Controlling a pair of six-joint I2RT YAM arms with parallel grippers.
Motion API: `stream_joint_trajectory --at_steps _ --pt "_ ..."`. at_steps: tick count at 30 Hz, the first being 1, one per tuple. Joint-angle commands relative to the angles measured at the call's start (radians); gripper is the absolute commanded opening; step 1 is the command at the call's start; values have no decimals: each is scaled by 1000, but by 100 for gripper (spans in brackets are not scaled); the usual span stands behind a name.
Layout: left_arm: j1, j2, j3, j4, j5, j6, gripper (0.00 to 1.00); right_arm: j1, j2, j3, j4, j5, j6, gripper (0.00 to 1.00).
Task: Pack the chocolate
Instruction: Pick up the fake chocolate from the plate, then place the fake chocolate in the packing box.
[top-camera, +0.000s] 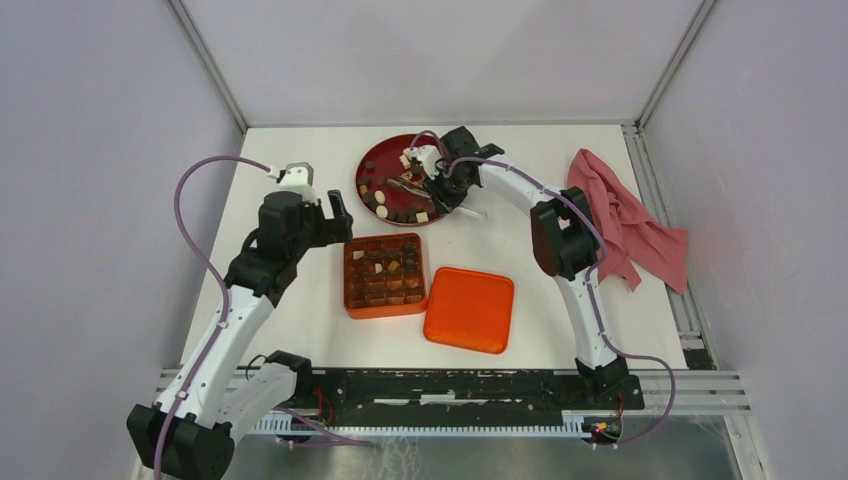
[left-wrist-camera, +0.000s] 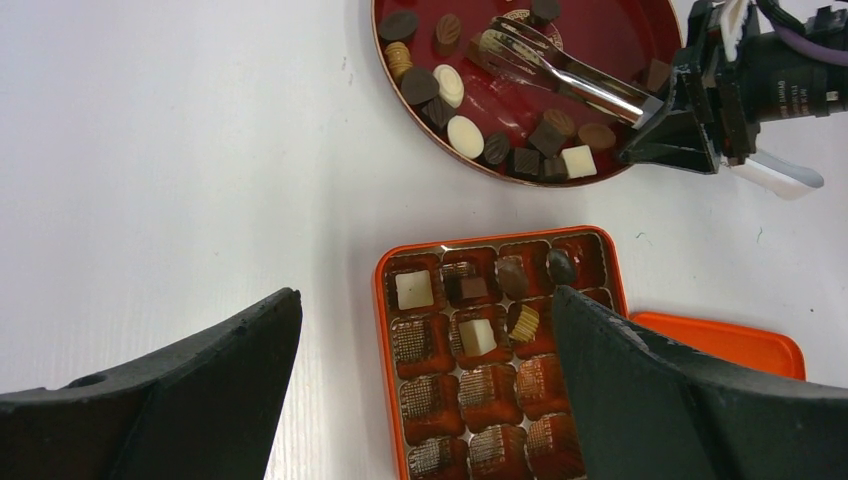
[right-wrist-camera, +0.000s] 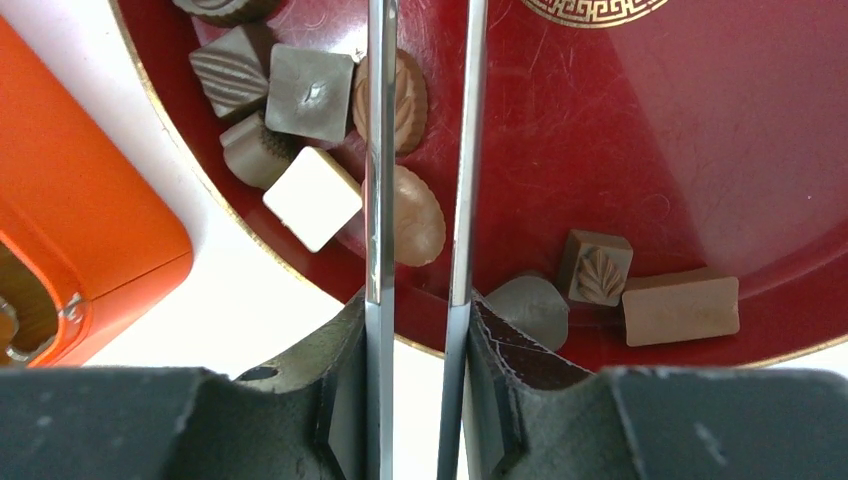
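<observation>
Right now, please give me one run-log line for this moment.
left gripper: open, near orange box | right gripper: shut on tongs, over red plate | chocolate: most on plate, some in box

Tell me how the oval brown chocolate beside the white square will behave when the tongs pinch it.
The oval chocolate looks domed and tapered, so it may squirt out of the thin metal tongs. It is small, probably light, and could skate on the glossy red plate.
</observation>
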Motion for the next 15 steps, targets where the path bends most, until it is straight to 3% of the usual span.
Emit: stream_joint_trajectory --at_steps 1,10,15 --pt "-2 -24 -6 23 -26 41 100 -19 -128 -15 21 -57 -16 0" --pt "-2 -31 -9 25 -48 42 99 -46 -193 -103 39 -176 -39 0" --pt "-3 -52 -15 28 -75 40 99 -48 -324 -257 96 -319 -92 0"
